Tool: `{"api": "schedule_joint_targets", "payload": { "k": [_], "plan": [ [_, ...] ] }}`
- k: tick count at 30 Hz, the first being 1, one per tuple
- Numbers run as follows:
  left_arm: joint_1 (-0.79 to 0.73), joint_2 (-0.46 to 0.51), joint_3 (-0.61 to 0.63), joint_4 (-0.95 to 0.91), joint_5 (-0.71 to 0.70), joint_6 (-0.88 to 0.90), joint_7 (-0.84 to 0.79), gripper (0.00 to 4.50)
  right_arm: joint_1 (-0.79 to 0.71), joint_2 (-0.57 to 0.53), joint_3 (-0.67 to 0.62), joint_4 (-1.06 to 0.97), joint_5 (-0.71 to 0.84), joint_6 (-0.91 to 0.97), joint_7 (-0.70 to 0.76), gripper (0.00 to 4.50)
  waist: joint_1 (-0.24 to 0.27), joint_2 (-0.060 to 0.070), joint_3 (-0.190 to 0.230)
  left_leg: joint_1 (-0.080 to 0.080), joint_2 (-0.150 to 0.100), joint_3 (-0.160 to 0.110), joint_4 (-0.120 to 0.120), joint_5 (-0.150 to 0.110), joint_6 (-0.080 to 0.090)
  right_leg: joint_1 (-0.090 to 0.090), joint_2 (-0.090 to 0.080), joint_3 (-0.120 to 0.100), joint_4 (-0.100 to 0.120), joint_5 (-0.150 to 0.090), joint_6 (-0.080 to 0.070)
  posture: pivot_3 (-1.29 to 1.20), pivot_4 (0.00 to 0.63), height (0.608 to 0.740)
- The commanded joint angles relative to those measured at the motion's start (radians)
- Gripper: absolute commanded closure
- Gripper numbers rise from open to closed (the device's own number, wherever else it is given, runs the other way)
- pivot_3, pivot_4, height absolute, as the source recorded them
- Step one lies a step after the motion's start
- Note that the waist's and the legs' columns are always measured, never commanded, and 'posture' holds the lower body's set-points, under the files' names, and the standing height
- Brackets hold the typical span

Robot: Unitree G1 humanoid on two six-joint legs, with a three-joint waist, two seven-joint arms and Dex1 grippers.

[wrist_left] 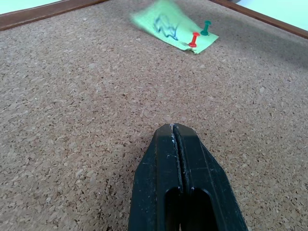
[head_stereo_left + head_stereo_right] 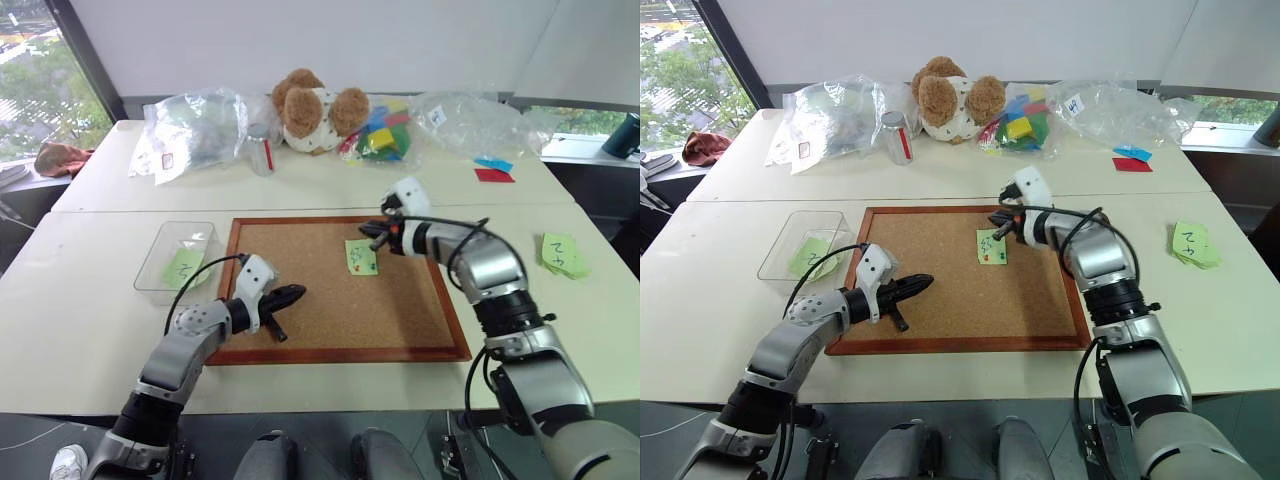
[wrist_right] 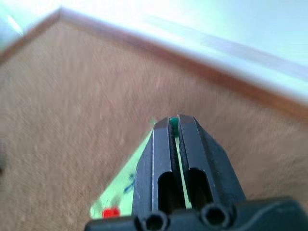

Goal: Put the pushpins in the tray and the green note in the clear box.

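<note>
Starting at nine o'clock of the board: the transparent shallow plastic box (image 2: 160,245) sits on the white table, already holding a light-green paper with a big squiggle (image 2: 183,268). That one is not our note.

Next across, the left gripper (image 2: 300,291) hovers low over the big wood-framed corkboard (image 2: 320,330), at about nine o'clock from its centre. Its black fingers are pressed flat together with nothing between them.

On to the target. The small light-green square sticky note (image 2: 360,257) lies on the cork at about one o'clock from the board's centre, nowhere near the box yet.

The right gripper (image 2: 373,232) hangs just off the note's one o'clock edge. Its jaws are narrow, closed on a small teal-green speck (image 3: 173,122), which I judge to be a pushpin head. So the step in hand is pin-pulling, and the note's turn comes later.

Next move, as I read it: carry that pin to the small dark tray and let go, then come back for the rest. The note cannot lift cleanly while pins hold it down.

The left wrist view gives what the head views barely resolve, a red plastic-headed pushpin (image 1: 194,39) and a green plastic-headed pushpin (image 1: 206,27) standing upright at two neighbouring corners of the note. Only the right wrist view catches the pinched speck.

Far out at three o'clock, spare green squiggle notes (image 2: 562,255) lie on the table.
</note>
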Motion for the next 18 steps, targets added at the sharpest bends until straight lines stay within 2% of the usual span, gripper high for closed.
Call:
{"api": "schedule_joint_targets", "payload": {
  "k": [1,5,10,18],
  "plan": [
    [0.022,0.003,-0.010,0.026,0.017,0.030,0.003,4.50,-0.025,-0.045,-0.093,-0.097,0.035,0.051,-0.022,4.43,0.000,0.000,0.000,0.000,0.000,0.000,0.000,0.000,0.000,0.000,0.000,0.000,0.000,0.000,0.000,0.00,0.150,0.740],
    [0.019,0.003,-0.008,0.031,0.017,0.028,0.000,4.50,-0.001,-0.108,-0.161,-0.088,0.025,0.058,-0.059,4.43,0.000,0.001,-0.001,0.000,0.000,0.000,0.000,0.000,0.001,0.000,0.000,0.000,0.000,0.000,0.000,0.00,0.150,0.740],
    [0.015,0.004,-0.008,0.038,0.018,0.024,-0.008,4.50,0.018,-0.184,-0.230,0.069,-0.003,0.003,-0.118,4.43,0.000,0.001,-0.001,0.000,0.000,0.000,0.000,0.000,0.001,0.001,0.000,0.000,0.000,0.000,0.000,0.00,0.150,0.740],
    [0.004,-0.003,-0.012,0.049,0.024,0.020,-0.016,4.50,0.015,-0.195,-0.242,0.280,-0.015,-0.080,-0.128,4.43,-0.001,0.004,-0.002,0.001,0.000,0.001,0.000,0.000,0.001,0.001,0.000,0.000,0.000,0.000,0.000,0.00,0.150,0.740]
  ]
}}
